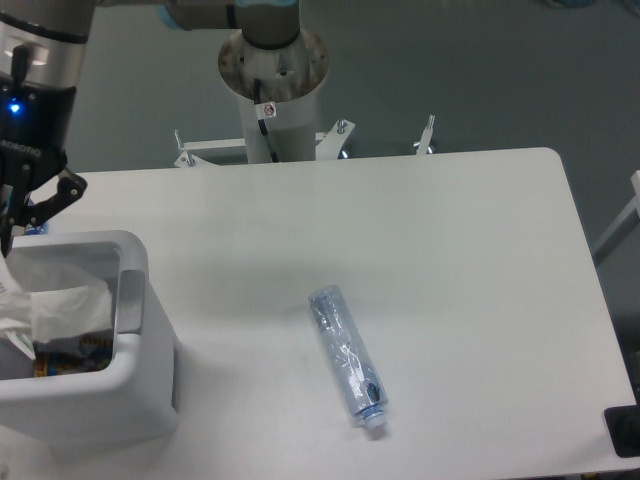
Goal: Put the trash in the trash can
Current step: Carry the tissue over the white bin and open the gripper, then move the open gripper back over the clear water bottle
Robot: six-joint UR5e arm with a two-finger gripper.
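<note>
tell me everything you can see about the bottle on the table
The bottle is clear, crinkled plastic with a white cap, apparently empty. It lies on its side on the white table, cap end toward the near edge, base pointing up and left. Nothing touches it but the table; the bin stands apart to its left, and the gripper is far off.

A robotics lab, clearly: arm pedestal bolted at top centre, bare white surface below, grey floor behind it.
</note>
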